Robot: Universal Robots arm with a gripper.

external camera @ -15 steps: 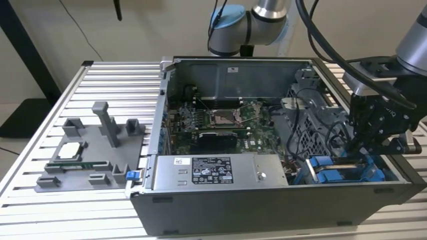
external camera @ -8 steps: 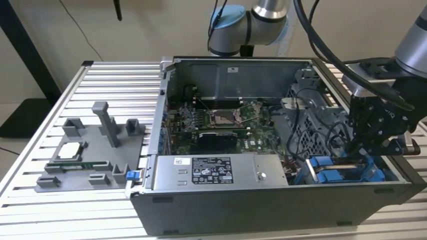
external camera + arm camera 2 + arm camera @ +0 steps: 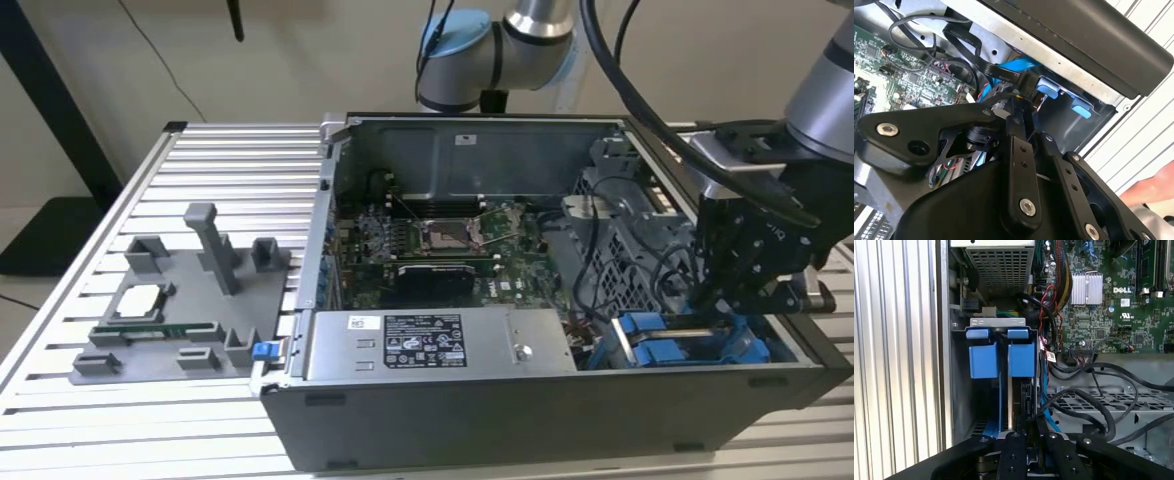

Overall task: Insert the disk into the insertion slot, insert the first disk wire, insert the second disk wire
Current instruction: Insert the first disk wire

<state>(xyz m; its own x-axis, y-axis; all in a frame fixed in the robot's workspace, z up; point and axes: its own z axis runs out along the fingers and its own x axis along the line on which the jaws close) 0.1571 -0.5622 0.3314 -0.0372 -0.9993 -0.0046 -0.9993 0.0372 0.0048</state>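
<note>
While the arm [image 3: 817, 105] hangs over the case [image 3: 534, 420] corner at the exterior view's right:
disk [image 3: 1013, 395]: on edge in insertion slot [image 3: 997, 321]
gripper [image 3: 1028, 424]: fingers narrow, tips at disk edge, contact unclear
insertion slot: against case side wall

Arm [image 3: 830, 95] lowered, claw [image 3: 707, 300] pointing down

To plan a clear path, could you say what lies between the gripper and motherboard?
Between gripper and motherboard: a perforated grey cage crossed by black cables, in the first wrist view.
</note>
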